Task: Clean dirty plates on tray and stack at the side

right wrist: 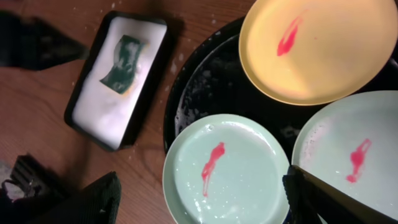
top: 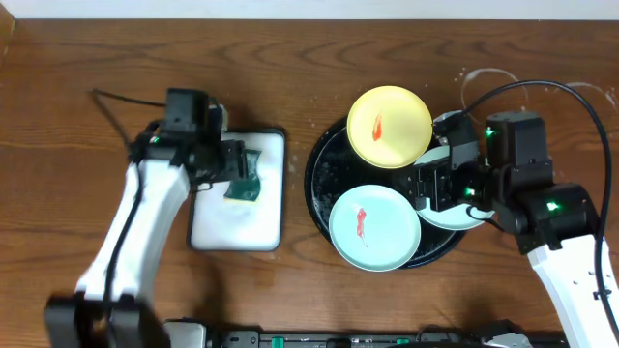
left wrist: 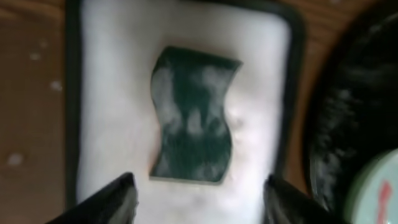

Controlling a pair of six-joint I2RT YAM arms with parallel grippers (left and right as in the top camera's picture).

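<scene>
Plates (right wrist: 225, 167) on the tray (right wrist: 211, 81) all show red smears, none stacked; left gripper (left wrist: 199, 182) and right gripper (right wrist: 202, 180) gape wide, empty.

A soapy green sponge (left wrist: 194, 115) lies on the foam-covered white tray (left wrist: 112, 93); the left gripper (left wrist: 199, 183) hangs above, jaws spread wide, empty; at right, the wet black tray (left wrist: 342, 124); a pale plate (left wrist: 376, 190), red-smeared.
</scene>
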